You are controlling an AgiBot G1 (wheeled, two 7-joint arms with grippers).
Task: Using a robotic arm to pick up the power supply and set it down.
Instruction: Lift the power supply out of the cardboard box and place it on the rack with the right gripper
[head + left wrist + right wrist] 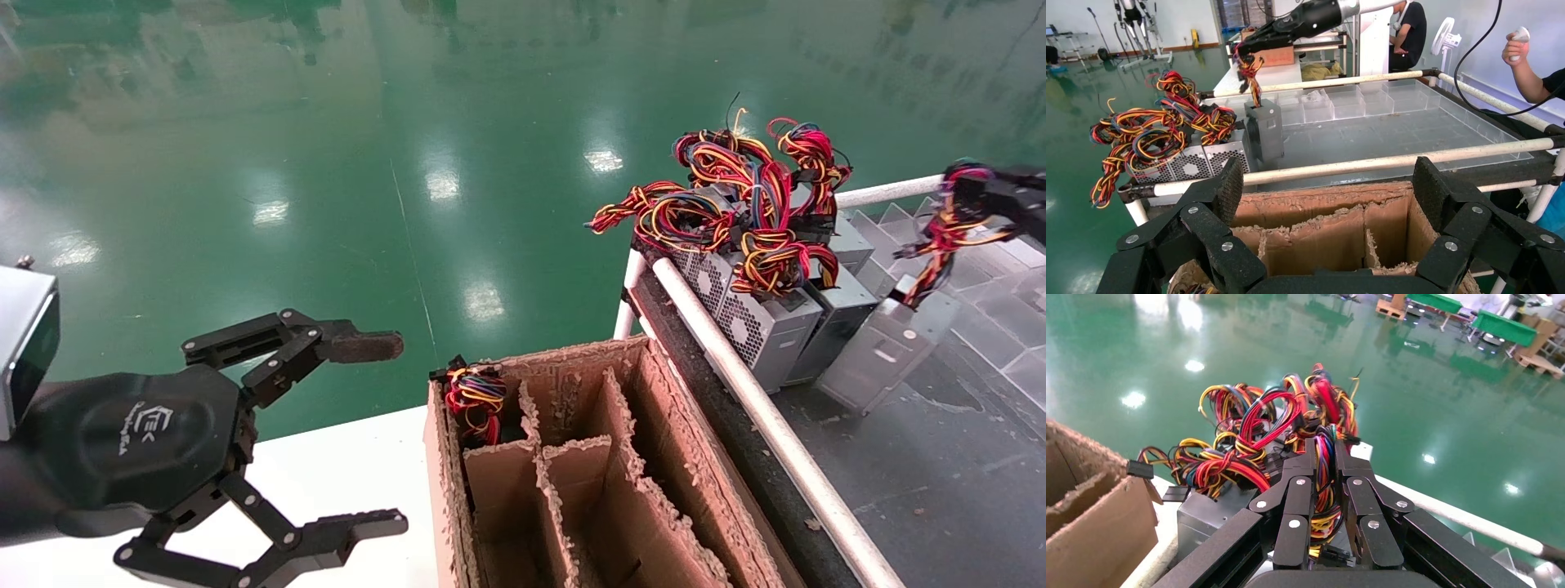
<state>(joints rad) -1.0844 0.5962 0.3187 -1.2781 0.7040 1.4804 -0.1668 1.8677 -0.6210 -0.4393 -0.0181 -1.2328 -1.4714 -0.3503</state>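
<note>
My right gripper is at the far right, over the railed bench, shut on the red, yellow and black wire bundle of a grey power supply. That box hangs tilted below the wires, its lower end at or just above the grey bench surface; I cannot tell whether it touches. It stands beside a row of similar power supplies. The right gripper also shows far off in the left wrist view. My left gripper is open and holds nothing, raised at the left beside the cardboard box.
A torn cardboard box with dividers stands in the front middle; one back-left compartment holds another wire bundle. A white rail separates box and bench. Clear tray dividers lie at the far right. People stand beyond the bench.
</note>
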